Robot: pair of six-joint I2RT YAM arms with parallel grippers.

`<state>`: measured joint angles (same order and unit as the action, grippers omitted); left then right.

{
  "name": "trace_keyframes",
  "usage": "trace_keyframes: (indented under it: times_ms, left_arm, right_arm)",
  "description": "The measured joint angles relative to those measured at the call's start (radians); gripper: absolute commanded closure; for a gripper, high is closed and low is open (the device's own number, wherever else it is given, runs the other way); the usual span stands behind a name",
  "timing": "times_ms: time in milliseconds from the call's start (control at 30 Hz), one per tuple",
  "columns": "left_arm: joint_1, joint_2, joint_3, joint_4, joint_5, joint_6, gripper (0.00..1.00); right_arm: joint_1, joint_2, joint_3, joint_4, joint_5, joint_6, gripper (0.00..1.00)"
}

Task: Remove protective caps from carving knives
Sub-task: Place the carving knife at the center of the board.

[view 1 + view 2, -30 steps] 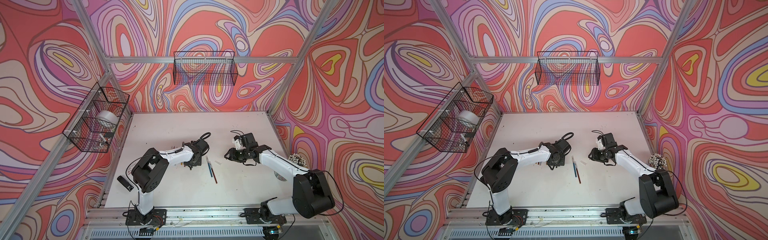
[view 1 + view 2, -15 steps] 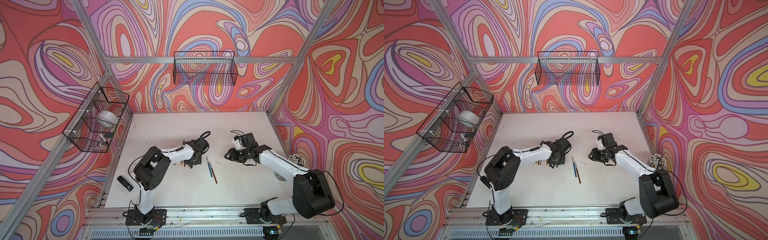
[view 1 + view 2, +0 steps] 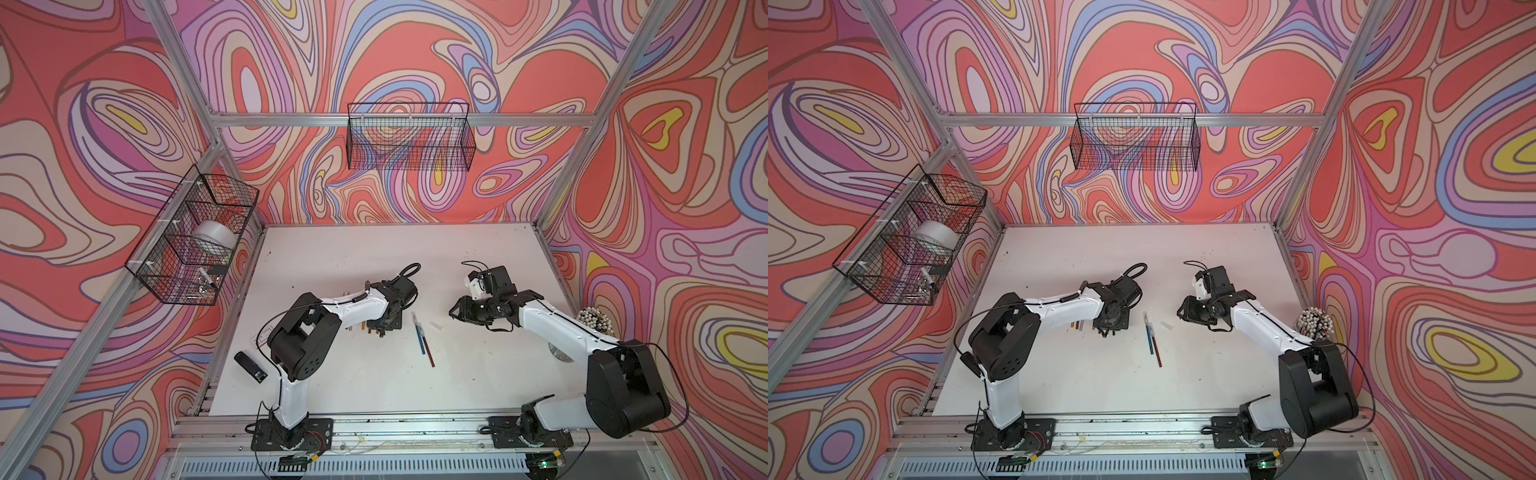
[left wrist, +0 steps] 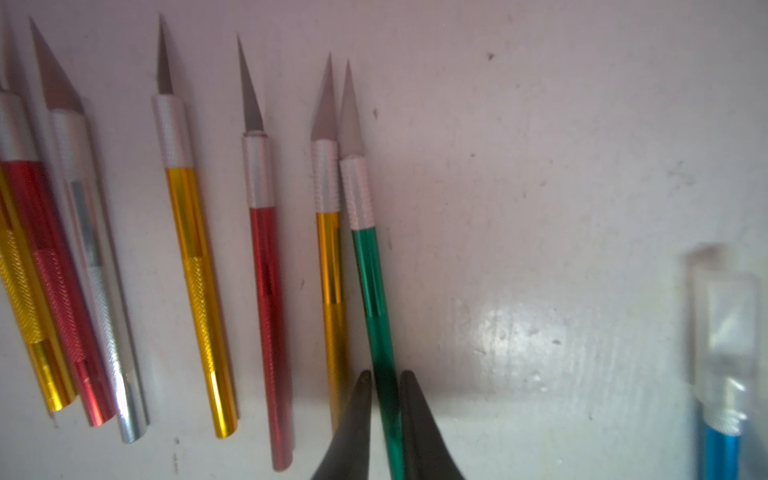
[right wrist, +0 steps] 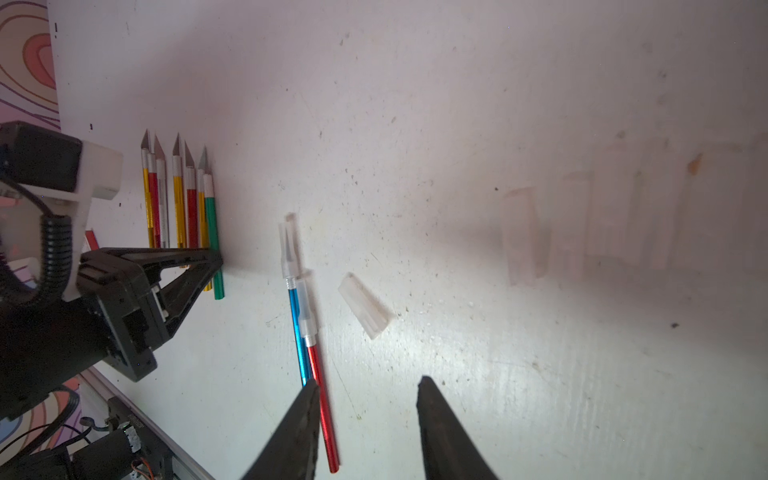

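the left gripper has its two black fingers close on both sides of the thin green metal knife, low on the handle. this knife lies flat on the white table with its blade bare. it is at the end of a row of shiny gold, red and silver knives that have no caps on. i cannot tell if the fingers squeeze the green handle or just sit beside it.

the right gripper is open and holds nothing.

i think the next job is the thin blue metal knife and the thin red metal knife. they lie side by side between the two grippers, near both. each has a small see-through plastic cap on its tip. their long way runs from the front of the table to the back. the caps are at the far end and the handles point toward the robot. so a cap needs to slide off away from the robot, along the knife.

one loose see-through cap lies just beside them.

in both top views the left gripper hides the green knife. the left wrist view cuts the blue knife off at the edge. some pale shapes in the right wrist view may be caps, but they are too blurry to tell.
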<state>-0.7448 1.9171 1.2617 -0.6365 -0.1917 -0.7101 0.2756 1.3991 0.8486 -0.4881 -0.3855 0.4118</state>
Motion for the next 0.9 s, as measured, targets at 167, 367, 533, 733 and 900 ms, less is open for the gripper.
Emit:
trace_keyframes:
  times_ms: [167, 367, 533, 733, 900]
  left_arm:
    - [0.000, -0.068, -0.023, 0.002, 0.017, -0.008, 0.83]
    - [-0.012, -0.174, -0.084, 0.021, 0.077, -0.046, 0.83]
    - [-0.048, -0.216, -0.164, 0.074, 0.163, -0.098, 0.82]
    - [-0.112, -0.218, -0.190, 0.116, 0.221, -0.156, 0.77]
    - [-0.150, -0.218, -0.190, 0.143, 0.241, -0.188, 0.76]
  right_arm:
    - [0.000, -0.034, 0.000, -0.001, -0.002, 0.002, 0.56]
    - [0.000, -0.084, -0.010, 0.002, -0.006, 0.016, 0.56]
    - [0.001, -0.114, -0.026, -0.001, -0.025, 0.020, 0.54]
    - [0.001, -0.142, -0.040, -0.004, -0.051, 0.020, 0.54]
    - [0.001, -0.151, -0.063, -0.015, -0.053, 0.019, 0.54]
